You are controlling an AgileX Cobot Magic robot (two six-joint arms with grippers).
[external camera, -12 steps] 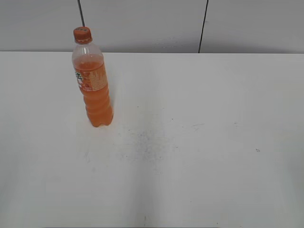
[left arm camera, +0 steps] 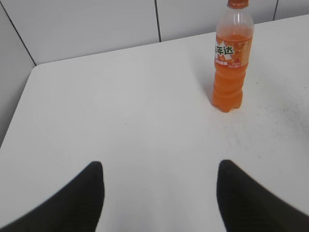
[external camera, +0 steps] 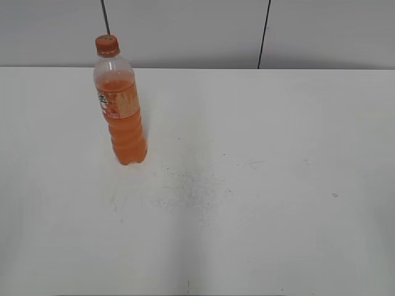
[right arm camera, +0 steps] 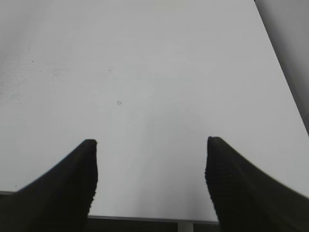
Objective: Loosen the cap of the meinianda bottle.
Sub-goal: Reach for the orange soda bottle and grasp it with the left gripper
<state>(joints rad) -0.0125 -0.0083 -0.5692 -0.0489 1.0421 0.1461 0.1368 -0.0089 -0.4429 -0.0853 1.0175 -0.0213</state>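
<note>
The task is judged to be at its very start: nothing has been grasped, and the cap is seen seated on the bottle. The bottle stands upright on the white surface, toward the far left in the exterior view, near the back edge. In the left wrist view it is seen ahead and to the right, well apart from the left pincer, whose dark fingers are spread wide with nothing between them. The right pincer is likewise held wide apart and empty, near the front edge of the surface, and the bottle is not seen from it at all. For the next move, an approach by both arms is probably called for: the body is to be steadied by one pincer while the cap is gripped and turned by the other. Nothing is seen standing in the way; only faint specks and scuffs mark the surface, and a panelled wall rises behind.
</note>
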